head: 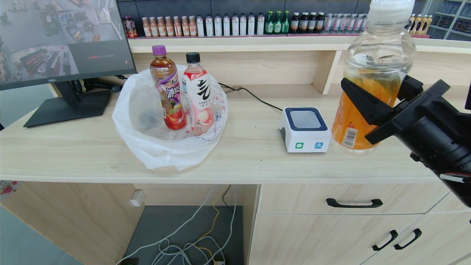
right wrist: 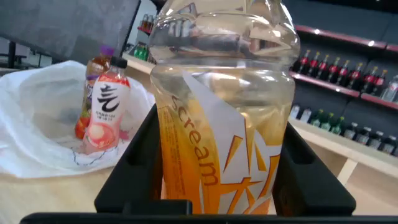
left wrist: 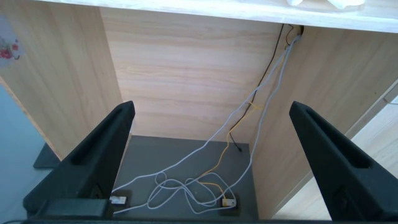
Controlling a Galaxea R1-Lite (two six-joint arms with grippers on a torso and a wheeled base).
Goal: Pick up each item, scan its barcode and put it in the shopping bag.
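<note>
A large bottle of orange drink (head: 351, 123) with a white cap is upright just right of the white barcode scanner (head: 304, 129). My right gripper (head: 381, 92) is shut on its middle. The barcode label faces forward, low on the bottle. I cannot tell whether its base touches the counter. In the right wrist view the bottle (right wrist: 217, 118) sits between my right gripper's (right wrist: 221, 177) black fingers. The white shopping bag (head: 147, 151) lies open on the counter's left, holding a purple-capped bottle (head: 167, 88) and a black-capped pink bottle (head: 198, 95). My left gripper (left wrist: 211, 155) hangs open below the counter, holding nothing.
A monitor (head: 62, 36) stands at the counter's back left. The scanner's cable (head: 254, 96) runs to the rear. A shelf of bottles (head: 239, 24) lines the back wall. Drawers (head: 353, 202) sit under the counter's right, and loose cables (left wrist: 205, 180) lie in the open bay.
</note>
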